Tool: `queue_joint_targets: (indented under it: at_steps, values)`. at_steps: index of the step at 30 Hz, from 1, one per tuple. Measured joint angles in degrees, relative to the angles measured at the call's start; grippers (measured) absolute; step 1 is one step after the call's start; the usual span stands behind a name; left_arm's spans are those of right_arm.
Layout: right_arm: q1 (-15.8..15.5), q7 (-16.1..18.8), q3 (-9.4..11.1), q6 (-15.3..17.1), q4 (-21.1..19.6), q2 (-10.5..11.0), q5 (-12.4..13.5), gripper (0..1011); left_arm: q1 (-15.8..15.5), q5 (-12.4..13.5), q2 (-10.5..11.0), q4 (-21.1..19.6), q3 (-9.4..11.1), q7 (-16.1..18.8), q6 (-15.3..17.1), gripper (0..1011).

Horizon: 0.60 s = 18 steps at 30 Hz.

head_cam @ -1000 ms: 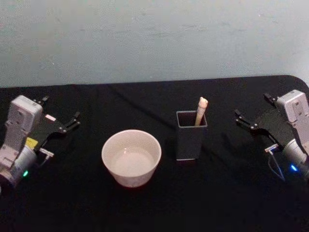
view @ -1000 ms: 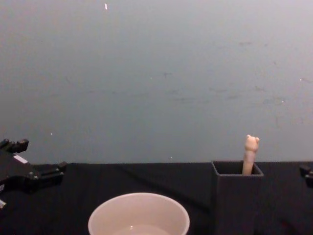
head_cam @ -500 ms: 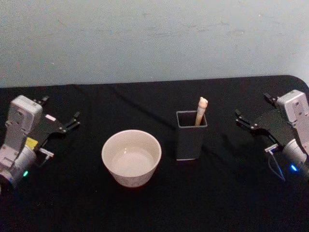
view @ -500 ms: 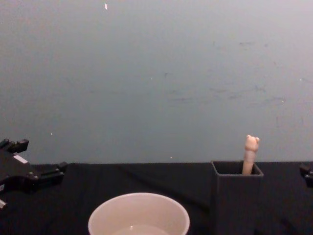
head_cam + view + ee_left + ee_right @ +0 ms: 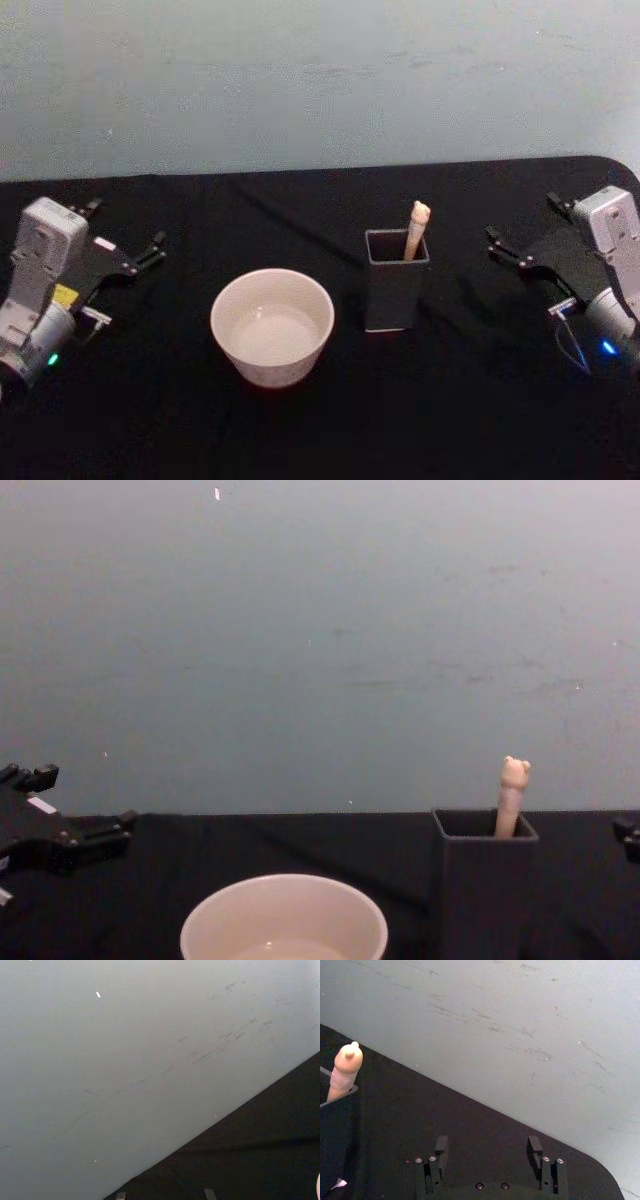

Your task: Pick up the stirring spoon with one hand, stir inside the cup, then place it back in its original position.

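The stirring spoon [image 5: 417, 228] stands in the tall dark grey square holder [image 5: 396, 290], its beige bear-topped handle [image 5: 512, 795] sticking out above the rim; its bowl is hidden inside. The wide cream cup [image 5: 272, 325] sits on the black table just left of the holder. My left gripper [image 5: 125, 225] rests open at the table's left side, well away from the cup. My right gripper [image 5: 522, 220] rests open at the right side, apart from the holder. In the right wrist view the spoon handle [image 5: 345, 1071] rises beyond my right gripper [image 5: 488, 1147], whose fingers hold nothing.
A black cloth covers the table [image 5: 330, 420], which ends at a pale grey-blue wall [image 5: 320, 80] behind. The table's rounded right corner [image 5: 620, 165] lies just behind my right arm.
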Motion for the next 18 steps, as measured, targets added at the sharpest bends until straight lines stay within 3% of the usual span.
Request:
queue_joint_targets:
  at_steps: [12, 18]
  values:
    - [0.0, 0.0, 0.0, 0.0, 0.0, 0.0, 0.0, 1000, 0.0, 0.0, 0.0, 0.0, 0.0, 0.0, 0.0, 1001]
    - [-1.2, 2.4, 1.6, 0.1, -2.2, 0.0, 1.7, 1000, 0.0, 0.0, 0.0, 0.0, 0.0, 0.0, 0.0, 1001]
